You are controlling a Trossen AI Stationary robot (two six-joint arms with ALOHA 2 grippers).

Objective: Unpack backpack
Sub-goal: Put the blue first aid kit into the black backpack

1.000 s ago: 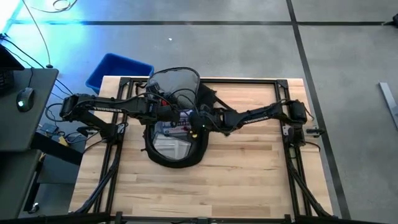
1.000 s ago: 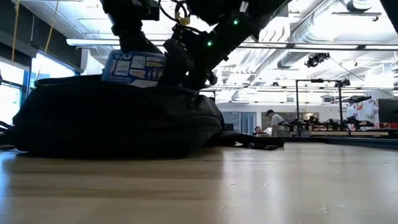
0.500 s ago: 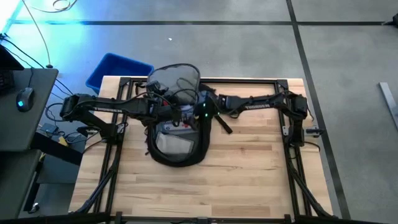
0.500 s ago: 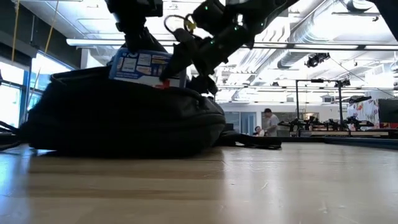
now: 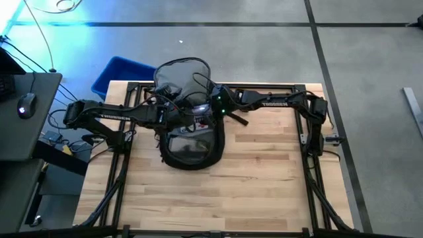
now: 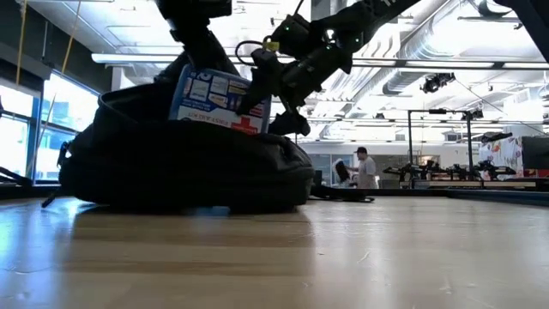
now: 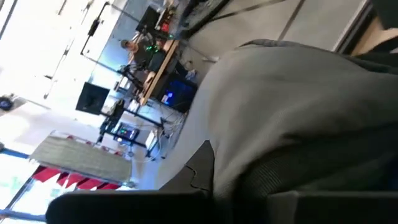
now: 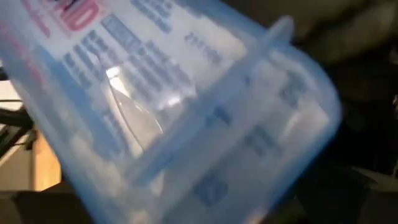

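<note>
The black backpack (image 5: 192, 149) lies flat on the middle of the table, its open mouth toward the far edge and its grey lining (image 7: 298, 106) showing. A translucent blue plastic box (image 6: 214, 99) with a printed white label and red marks sticks up out of the mouth. My right gripper (image 6: 262, 94) reaches in from the right and is open at the box. My left gripper (image 5: 177, 111) comes from the left at the left rim of the mouth and is shut there. My left gripper is shut at the left rim of the backpack's mouth (image 6: 176, 73), which stands raised under it. The box and the arm hide the fingers, so the hold itself does not show. My right gripper is open at the box's right end (image 6: 256, 107), coming slanting down from the right. The box is tilted, its upper part clear above the backpack's rim, its lower part still inside. It fills the right wrist view (image 8: 174, 106), which hides the fingers.
A blue bin (image 5: 122, 74) stands on the floor past the table's far left corner. A black strap (image 5: 234, 119) of the backpack trails toward the right. The near half of the wooden table (image 5: 218, 198) is bare. People and desks show far behind in the room.
My right gripper has swung toward the far edge and a little up, rolling as it went, and has stayed open. The box now stands higher and more tilted. The backpack has slid a little toward the far edge.
</note>
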